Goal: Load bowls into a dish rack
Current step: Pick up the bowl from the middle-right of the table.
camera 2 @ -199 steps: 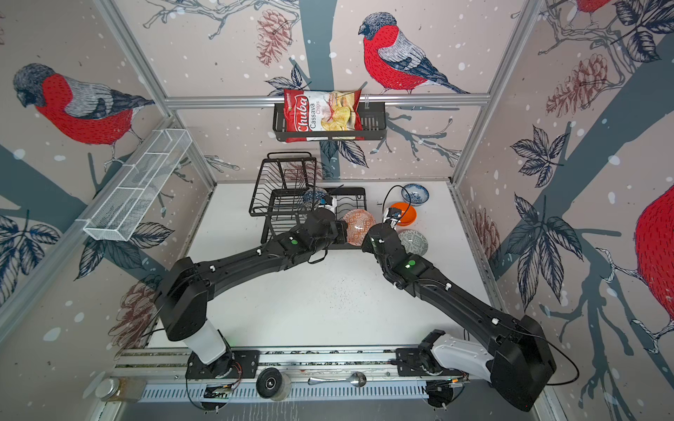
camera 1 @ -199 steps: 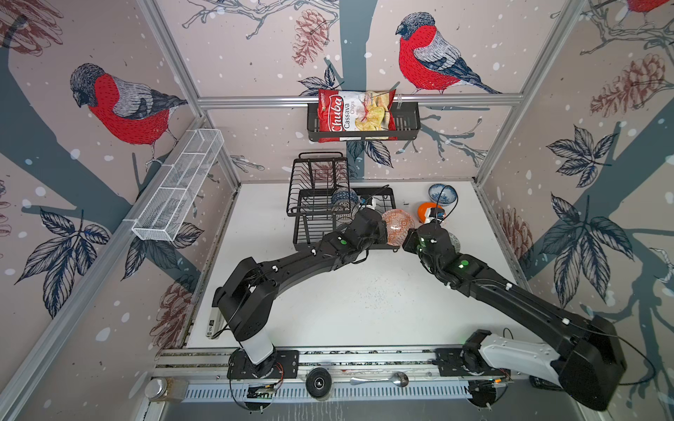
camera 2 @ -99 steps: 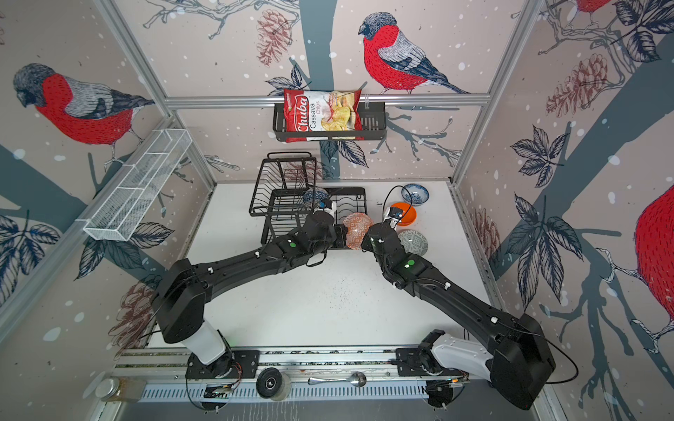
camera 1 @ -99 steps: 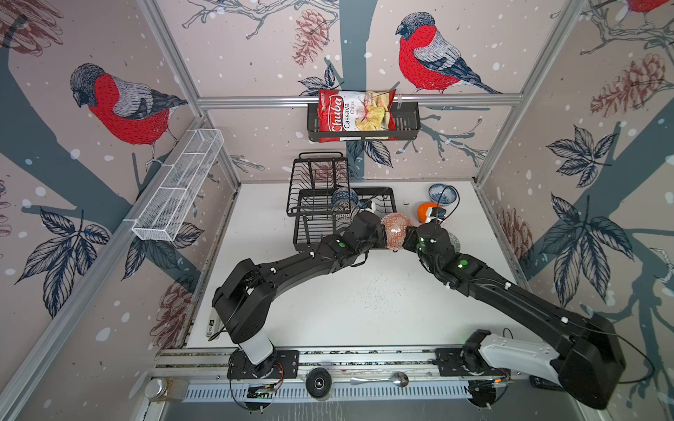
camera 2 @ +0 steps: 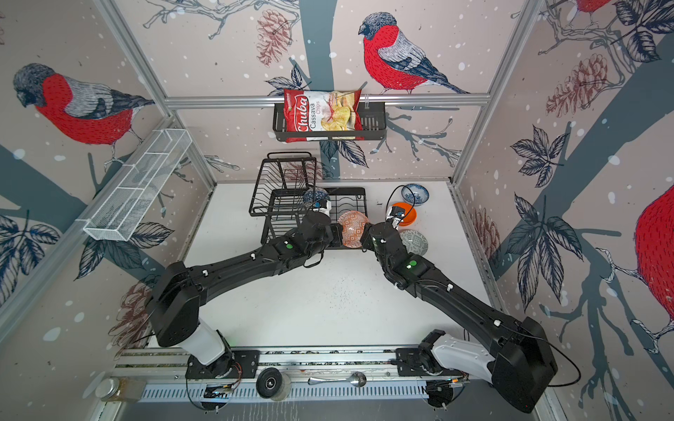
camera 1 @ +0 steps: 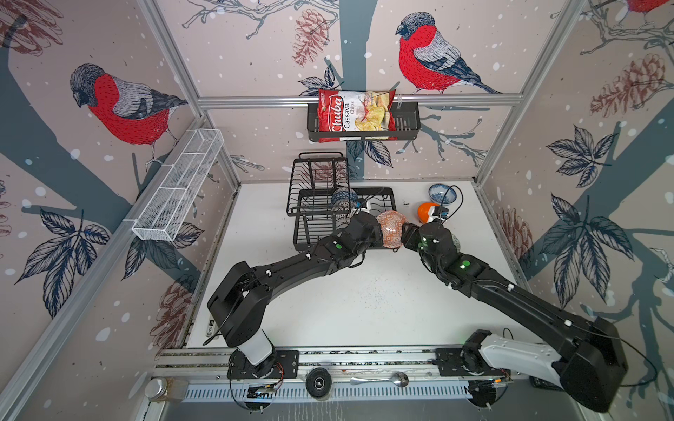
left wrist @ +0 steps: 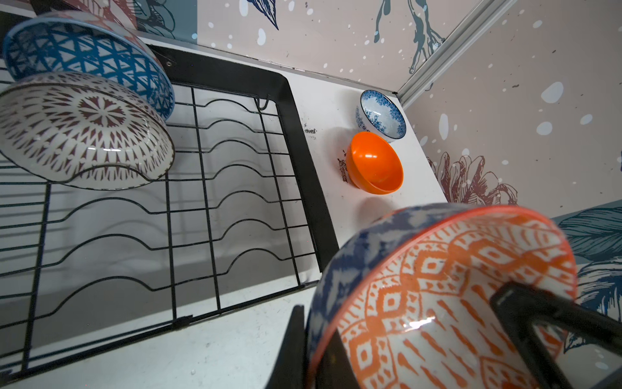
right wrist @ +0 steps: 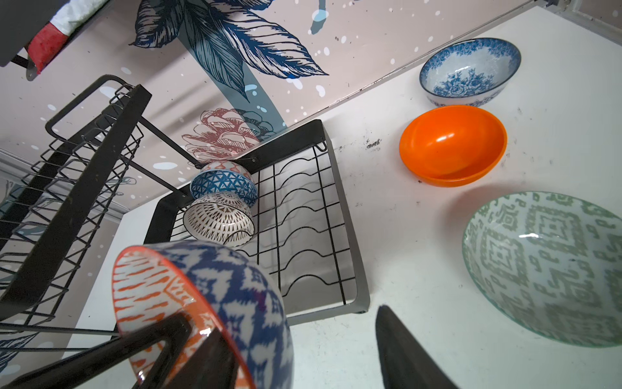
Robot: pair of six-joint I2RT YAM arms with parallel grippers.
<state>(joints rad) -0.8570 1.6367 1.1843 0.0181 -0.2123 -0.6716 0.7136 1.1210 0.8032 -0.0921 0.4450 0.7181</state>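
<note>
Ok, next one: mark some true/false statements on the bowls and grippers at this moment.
The left gripper clamps the red-orange bowl by its rim. True.
The blue triangle bowl and the white lattice bowl sit in the dish rack. True.
The plain orange bowl lies in the dish rack. False: it rests on the table beside it.
The grey-green bowl is upside down. False: it stands mouth up.
The right gripper is shut on the red-orange bowl. False: its jaws stand apart.
</note>
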